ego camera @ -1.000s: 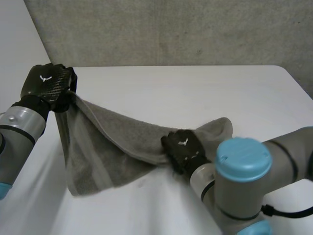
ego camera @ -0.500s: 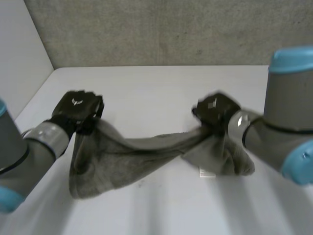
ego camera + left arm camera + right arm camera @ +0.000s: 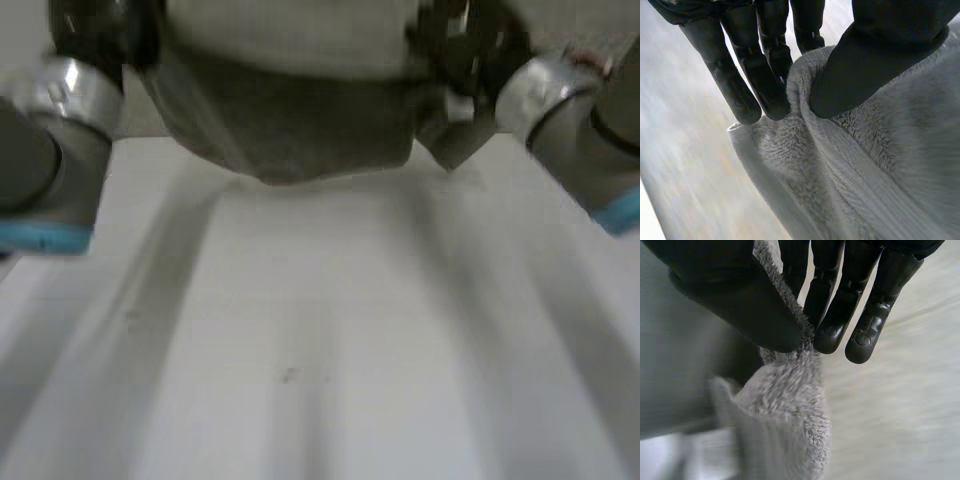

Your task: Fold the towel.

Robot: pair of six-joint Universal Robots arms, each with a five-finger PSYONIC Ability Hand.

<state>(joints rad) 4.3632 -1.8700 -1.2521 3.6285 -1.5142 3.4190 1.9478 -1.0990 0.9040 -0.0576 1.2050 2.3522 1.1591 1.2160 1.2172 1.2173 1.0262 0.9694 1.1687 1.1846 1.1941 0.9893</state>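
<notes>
The grey towel (image 3: pixel 290 125) hangs in the air high over the white table (image 3: pixel 330 330), stretched between my two hands. My left hand (image 3: pixel 95 25) holds its left end, and in the left wrist view the thumb and fingers (image 3: pixel 752 75) pinch a folded edge of the towel (image 3: pixel 865 165). My right hand (image 3: pixel 465 45) holds the right end; its wrist view shows the thumb pressing the towel's edge (image 3: pixel 790 405) against the fingers (image 3: pixel 840 305). A corner (image 3: pixel 455 150) droops below the right hand.
The grey forearms (image 3: pixel 50 150) with light-blue caps (image 3: pixel 620 210) reach in from both sides.
Both hands have risen sharply with the towel, lifting it off the table. It now hangs spread between them, where before it sagged and lay on the surface.
</notes>
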